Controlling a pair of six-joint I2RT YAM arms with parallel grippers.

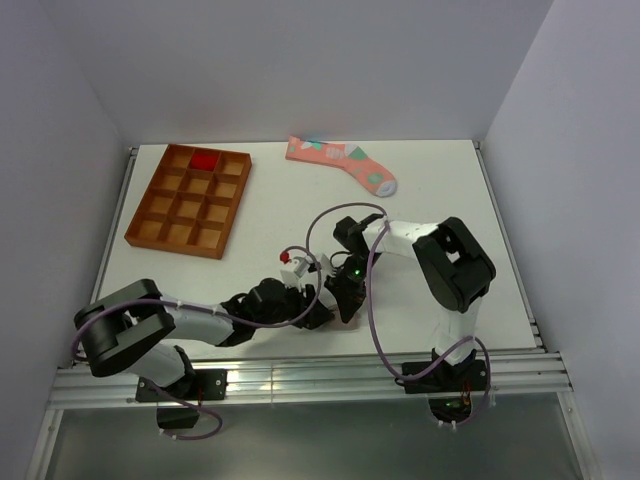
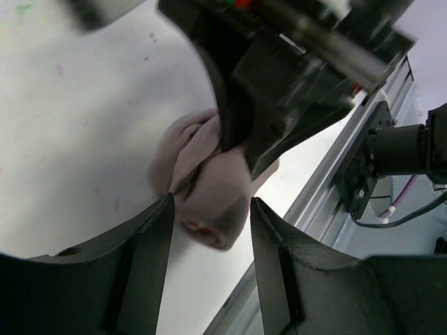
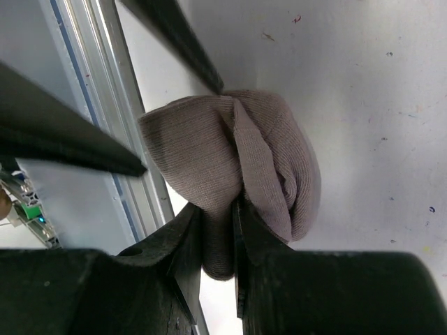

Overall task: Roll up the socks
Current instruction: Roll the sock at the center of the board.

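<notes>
Grey-brown sock (image 3: 230, 160) rolled at the near edge, not yet binned.
The aluminium rail (image 3: 84, 42) lies just beside the bundle: little room nearward. My right gripper (image 3: 222, 218) is clamped on a fold of it; my left gripper (image 2: 211, 206) flanks it, jaws apart. Next, I judge: lift and carry over bare table (image 1: 430, 200) to the wooden tray (image 1: 175, 248) holding the red sock (image 1: 204, 159). The salmon-pink sock (image 1: 340, 160) lies unrolled at the far edge.

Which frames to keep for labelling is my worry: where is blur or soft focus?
Top external: evenly lit, sharp. Left wrist: right tool blurred near the lens, grey-brown sock clearer. Right wrist: sock knit crisp.
</notes>
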